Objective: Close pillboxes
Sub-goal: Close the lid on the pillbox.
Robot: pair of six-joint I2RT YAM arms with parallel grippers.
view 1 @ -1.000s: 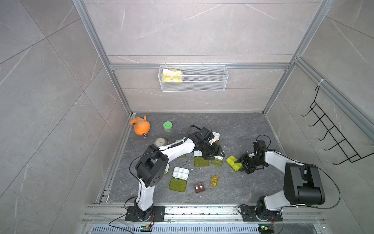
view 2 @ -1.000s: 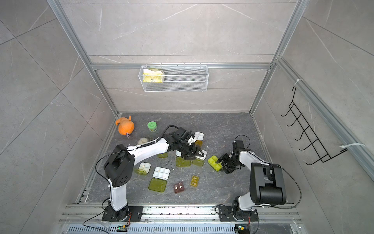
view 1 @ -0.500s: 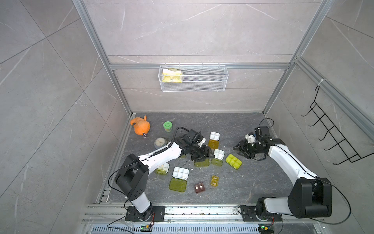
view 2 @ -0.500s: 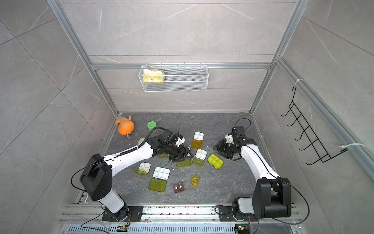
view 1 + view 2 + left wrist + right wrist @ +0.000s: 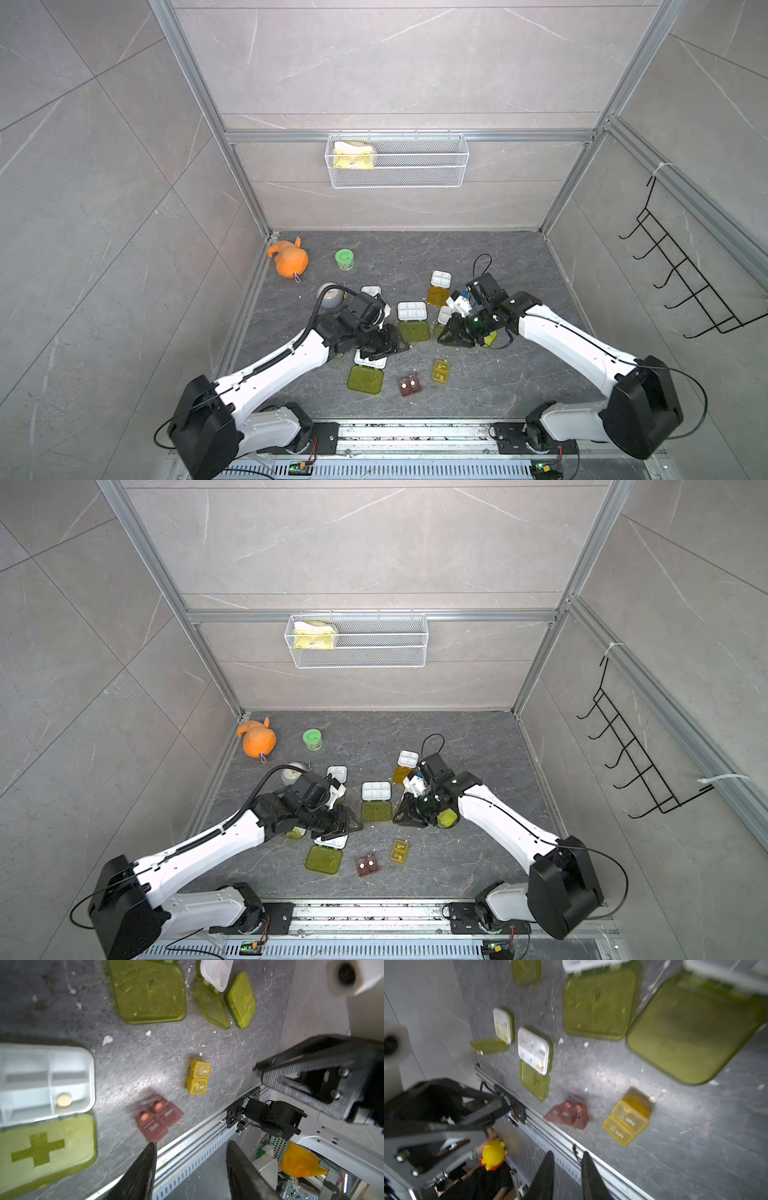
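Pillboxes (image 5: 411, 311) lie scattered across the middle of the grey tabletop (image 5: 478, 257), most with yellow-green lids folded flat open beside white trays. The left claw (image 5: 190, 1172) hangs high over the nearest open box, by its white tray (image 5: 45, 1082) and cross-marked lid (image 5: 41, 1147), jaws spread with nothing between them. The right claw (image 5: 568, 1174) is also empty, its jaws a narrow gap apart, hovering by the centre of the cluster. The step looks like picking a lid to fold. It is best to slip one finger under the lid's free edge, swing it over about the hinge, then press flat on top until it catches. The other claw should brace the tray, since such light plastic will likely skate. The left wrist view gives what the top views cannot: the raised cross, a round tablet (image 5: 64, 1100) in one compartment, and lettering on the amber pair (image 5: 198, 1077) and brown pair (image 5: 159, 1121), both seemingly shut. Only the top views show the orange-lidded box (image 5: 438, 286) near the right arm. The right wrist view, though blurred, reveals a half-raised lid (image 5: 489, 1046) that the left arm mostly hides from above.
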